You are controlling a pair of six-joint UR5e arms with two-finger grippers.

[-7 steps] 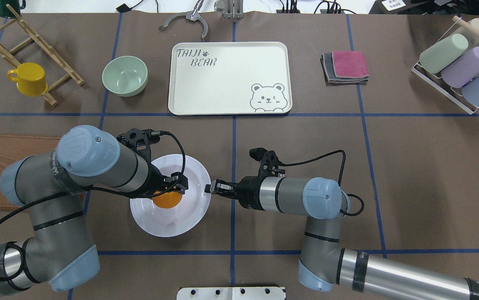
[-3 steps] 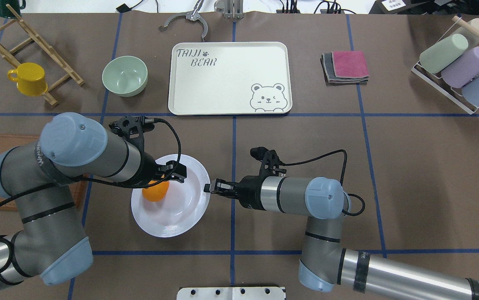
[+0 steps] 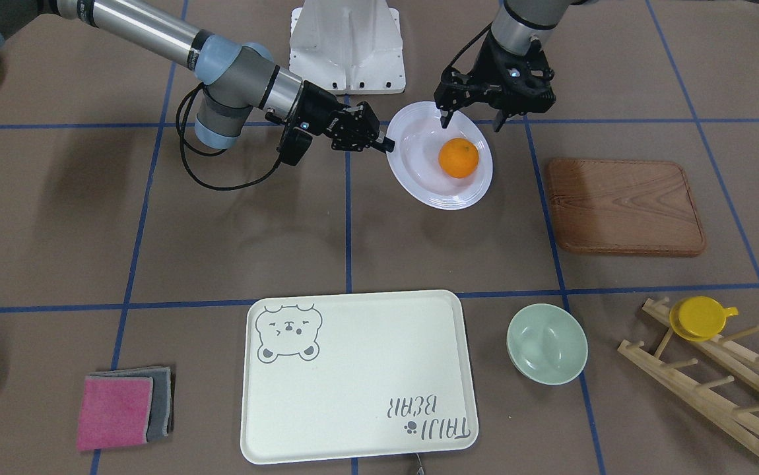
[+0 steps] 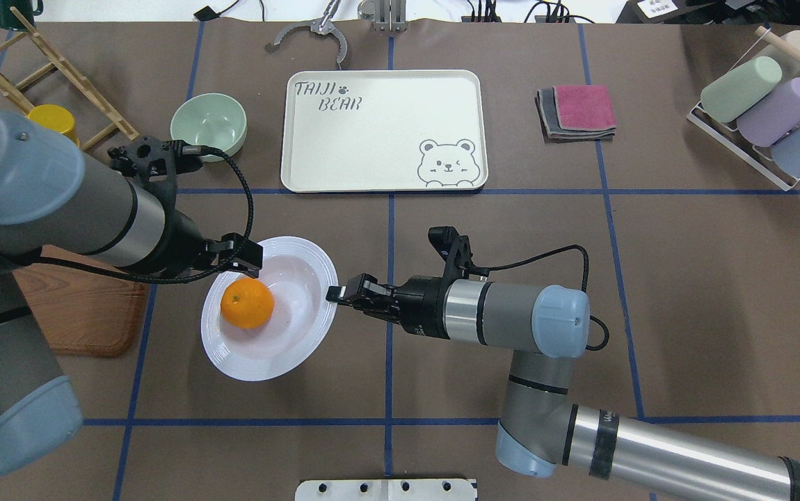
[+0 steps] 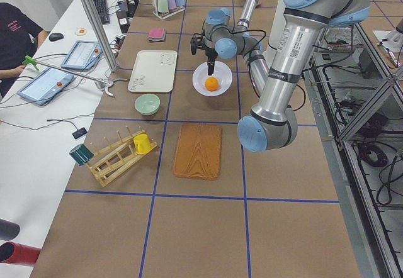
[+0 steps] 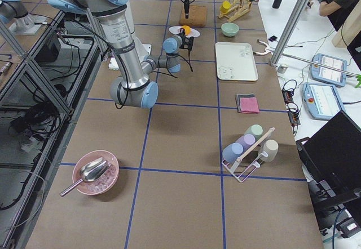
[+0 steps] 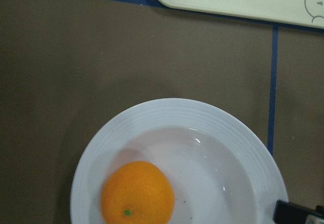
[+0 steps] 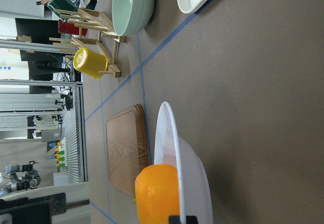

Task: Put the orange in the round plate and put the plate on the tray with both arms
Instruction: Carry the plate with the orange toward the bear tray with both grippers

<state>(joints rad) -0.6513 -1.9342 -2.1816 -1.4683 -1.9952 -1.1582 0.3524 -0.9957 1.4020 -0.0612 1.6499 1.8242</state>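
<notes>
The orange (image 4: 248, 303) (image 3: 459, 158) lies loose in the white round plate (image 4: 282, 355) (image 3: 419, 181), on the side toward my left arm. My left gripper (image 3: 471, 120) (image 4: 240, 256) hangs open and empty above the plate's rim, clear of the orange. My right gripper (image 4: 334, 292) (image 3: 385, 142) is shut on the plate's opposite rim, and the plate looks tilted. The left wrist view looks down on the orange (image 7: 137, 193) in the plate (image 7: 177, 112). The cream tray (image 4: 382, 129) (image 3: 360, 376) lies bare farther out.
A pale-green bowl (image 4: 208, 126) stands left of the tray. A wooden board (image 3: 624, 206) lies beside the plate under my left arm. A yellow cup (image 3: 699, 316) hangs on a wooden rack. Folded cloths (image 4: 577, 111) and a rack of cups (image 4: 765, 111) sit at the right.
My left gripper let go of the orange and drew up and back to the left. The orange rolled to the plate's left side. The plate shifted left and tilted in my right gripper.
</notes>
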